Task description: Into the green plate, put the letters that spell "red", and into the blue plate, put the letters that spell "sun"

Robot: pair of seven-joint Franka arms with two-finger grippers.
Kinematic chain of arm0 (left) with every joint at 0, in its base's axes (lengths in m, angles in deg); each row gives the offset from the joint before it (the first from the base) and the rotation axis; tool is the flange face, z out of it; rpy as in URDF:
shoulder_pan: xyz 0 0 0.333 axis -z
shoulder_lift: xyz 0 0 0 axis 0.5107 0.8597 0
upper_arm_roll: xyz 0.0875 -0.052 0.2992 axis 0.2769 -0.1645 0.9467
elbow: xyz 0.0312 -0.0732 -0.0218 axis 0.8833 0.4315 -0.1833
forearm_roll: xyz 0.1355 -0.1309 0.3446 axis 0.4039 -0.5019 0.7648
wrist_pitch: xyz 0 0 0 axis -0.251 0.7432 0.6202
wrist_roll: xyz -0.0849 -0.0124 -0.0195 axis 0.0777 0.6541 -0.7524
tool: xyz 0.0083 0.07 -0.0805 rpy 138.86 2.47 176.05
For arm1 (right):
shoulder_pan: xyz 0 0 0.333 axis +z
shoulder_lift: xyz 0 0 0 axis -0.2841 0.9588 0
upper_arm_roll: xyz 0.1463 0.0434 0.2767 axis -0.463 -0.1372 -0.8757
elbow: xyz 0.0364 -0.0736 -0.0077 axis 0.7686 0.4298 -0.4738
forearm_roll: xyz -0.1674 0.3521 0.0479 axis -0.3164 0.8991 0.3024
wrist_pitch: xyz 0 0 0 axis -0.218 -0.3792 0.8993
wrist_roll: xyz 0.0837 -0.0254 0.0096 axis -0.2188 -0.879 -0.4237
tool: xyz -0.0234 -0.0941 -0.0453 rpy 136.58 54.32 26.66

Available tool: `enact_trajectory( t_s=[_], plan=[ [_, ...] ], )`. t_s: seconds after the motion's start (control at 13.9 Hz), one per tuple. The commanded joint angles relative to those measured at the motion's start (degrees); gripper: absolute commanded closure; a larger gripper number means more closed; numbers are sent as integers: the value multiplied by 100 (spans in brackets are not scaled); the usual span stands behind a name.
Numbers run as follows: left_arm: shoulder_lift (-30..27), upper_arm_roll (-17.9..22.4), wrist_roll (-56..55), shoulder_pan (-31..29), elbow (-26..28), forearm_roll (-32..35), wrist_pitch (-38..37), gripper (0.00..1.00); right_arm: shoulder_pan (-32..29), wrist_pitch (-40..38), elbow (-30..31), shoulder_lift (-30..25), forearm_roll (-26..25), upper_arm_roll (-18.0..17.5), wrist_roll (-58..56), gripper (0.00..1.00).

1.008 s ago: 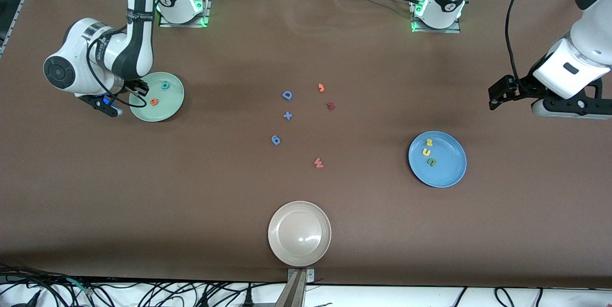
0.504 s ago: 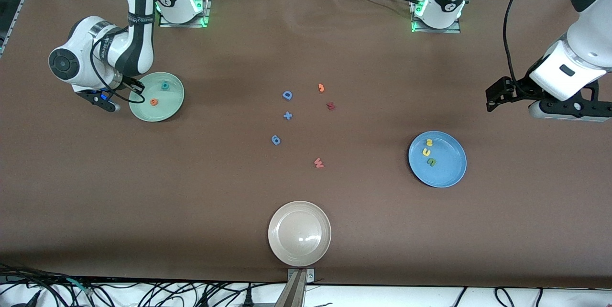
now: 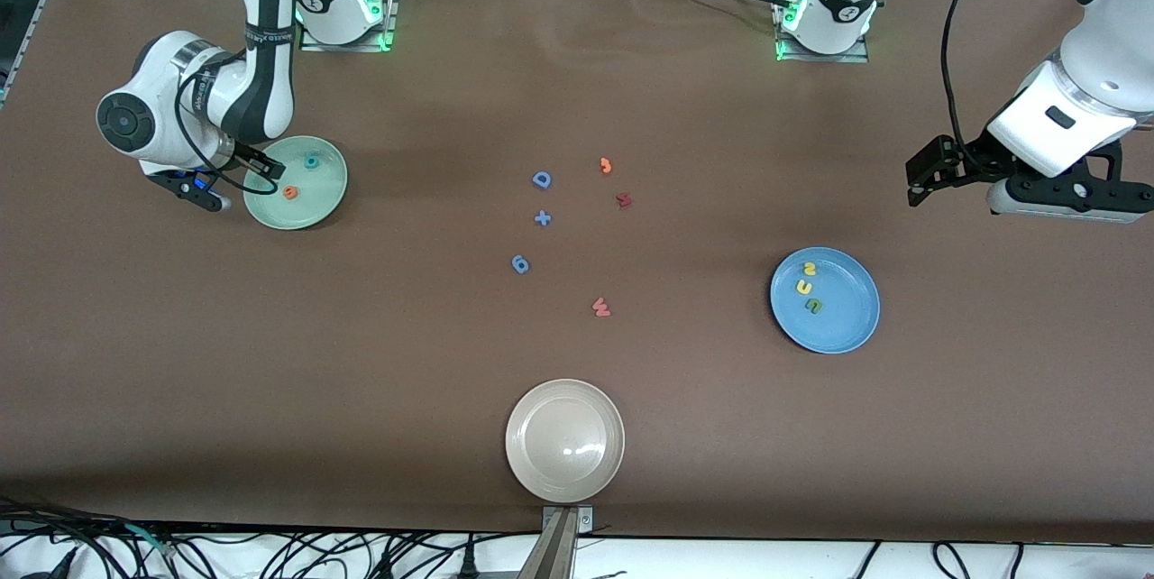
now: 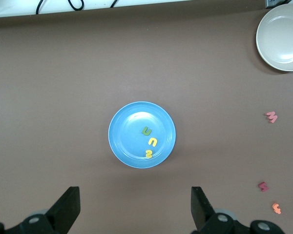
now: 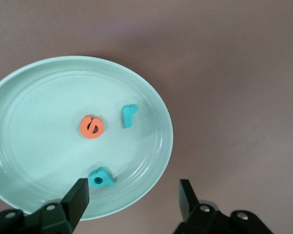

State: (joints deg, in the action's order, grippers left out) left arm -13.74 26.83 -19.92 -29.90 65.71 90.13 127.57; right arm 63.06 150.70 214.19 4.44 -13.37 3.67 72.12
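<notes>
Teal r (image 5: 129, 115), orange e (image 5: 92, 126), teal d (image 5: 101, 178) in green plate (image 5: 19, 87); sun letters (image 3: 809, 284) in blue plate (image 3: 847, 326)
Right gripper (image 5: 132, 200) over the green plate and waiting left gripper (image 4: 134, 207): jaws open, empty; nothing left

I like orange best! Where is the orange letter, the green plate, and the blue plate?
orange letter (image 5: 91, 126), right wrist view, its middle.
green plate (image 5: 19, 92), right wrist view, bare rim.
blue plate (image 4: 124, 141), left wrist view, bare inside.

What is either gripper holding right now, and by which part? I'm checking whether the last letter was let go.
Nothing is held. The right gripper stands open over the green plate, with the teal "d" lying free in it. The left gripper is open and empty.
</notes>
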Motion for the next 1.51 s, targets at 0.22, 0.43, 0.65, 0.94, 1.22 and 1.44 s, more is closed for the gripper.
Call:
enact_trajectory(
  t_s=[0.22, 0.43, 0.65, 0.94, 1.22, 1.44],
  plan=[
    [102, -109, 21, 85, -129, -142, -180, 0, -98, -1506, -1622, 26, -57, 267, -256, 1],
    [206, -153, 38, 129, -208, -36, -163, 0, -310, -2432, -2539, 53, -84, 258, -256, 1],
    [216, -162, 82, 77, -322, -62, -206, 0, -564, -3195, -3513, 44, -84, 275, -282, 1],
    [155, -154, 38, 59, -401, -44, -521, 0, -917, -3981, -4482, 9, -75, 284, -501, 1],
    [93, -153, 29, 51, -375, -53, -690, 0, -1083, -4243, -4588, -9, -5, 399, -1151, 1],
    [93, -154, 47, 42, -331, -45, -672, 0, -1792, -5017, -5386, -61, 4, -266, -1328, 1]
  ],
)
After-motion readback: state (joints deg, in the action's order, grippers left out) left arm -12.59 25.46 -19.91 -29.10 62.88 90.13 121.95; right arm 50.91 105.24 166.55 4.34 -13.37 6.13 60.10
